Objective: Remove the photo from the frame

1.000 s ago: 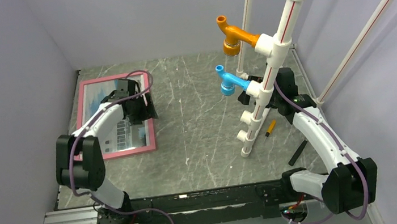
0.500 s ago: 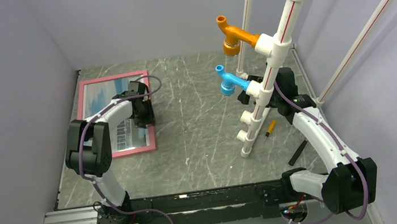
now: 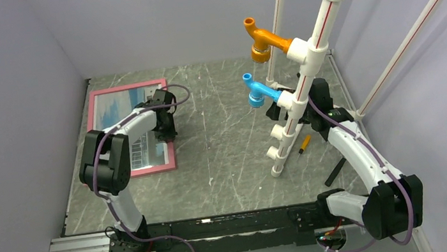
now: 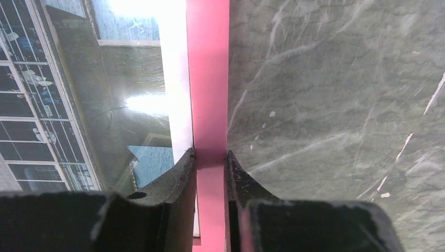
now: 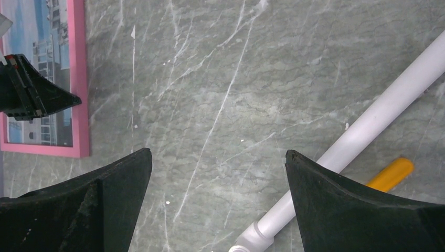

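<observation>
Lying flat at the far left of the grey marbled tabletop (image 3: 225,164): thin pink rectangular picture frame (image 3: 172,155), its long axis apparently running near to far, with the large thin building-and-sky photo print (image 3: 109,108) seated inside, face up. Left gripper (image 4: 210,156): jaws narrow, pinching the frame's right-hand long rail, one finger on the photo side, the other on the table side. Right gripper (image 5: 218,153): jaws wide, holding nothing, well apart beside the white pipe stand (image 3: 304,71). Left arm is nearer; a lift would likely hinge about that rail.
</observation>
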